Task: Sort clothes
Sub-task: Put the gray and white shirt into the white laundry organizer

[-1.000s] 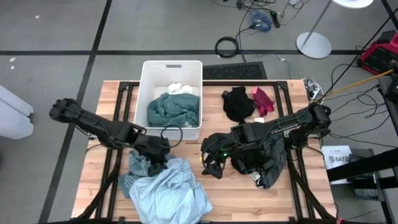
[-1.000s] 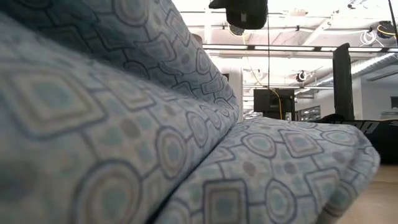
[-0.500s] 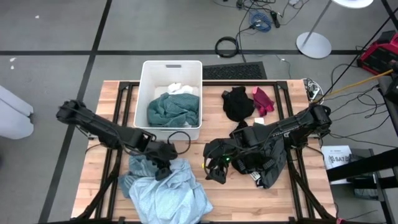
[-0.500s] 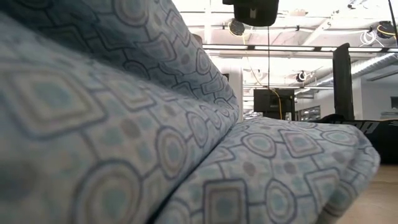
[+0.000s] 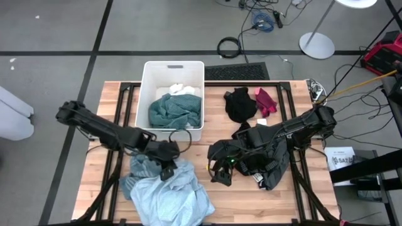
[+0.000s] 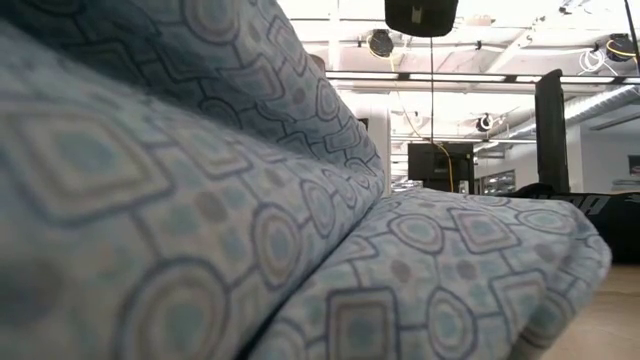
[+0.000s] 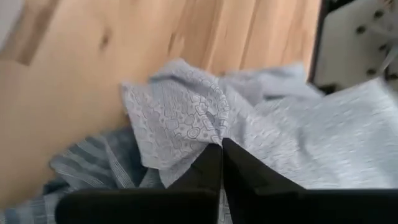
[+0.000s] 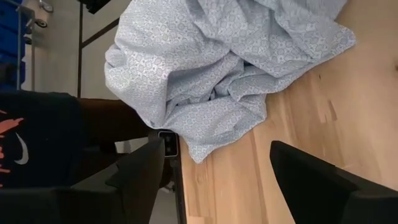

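Observation:
A light blue patterned garment (image 5: 166,194) lies crumpled at the table's near left, over a striped teal one (image 7: 93,165), and fills the low view (image 6: 250,220). My left gripper (image 5: 168,166) is over its far edge, shut on the cloth. My right gripper (image 5: 220,172) hangs open above the bare wood, beside a heap of black clothes (image 5: 267,164); nothing is between its fingers (image 8: 217,171). A black garment (image 5: 239,103) and a magenta one (image 5: 265,100) lie on the far right. My left gripper pinches a raised fold of the light blue garment (image 7: 208,134) between its two shut fingers (image 7: 239,171). It comes slanting down from the table's left. The fold stands up at the fingertips; the rest of the garment lies slack on the table.
A white bin (image 5: 151,75) stands at the far middle with a teal garment (image 5: 176,110) and a white one (image 5: 183,88) inside. Bare wood shows between the light blue garment and the black heap (image 5: 204,198). The garment's edge hangs over the near edge (image 8: 205,149).
My left gripper has gone a little toward the table's right edge, still over the far edge of the light blue garment, and has shut on a fold of it. The garment lies as before.

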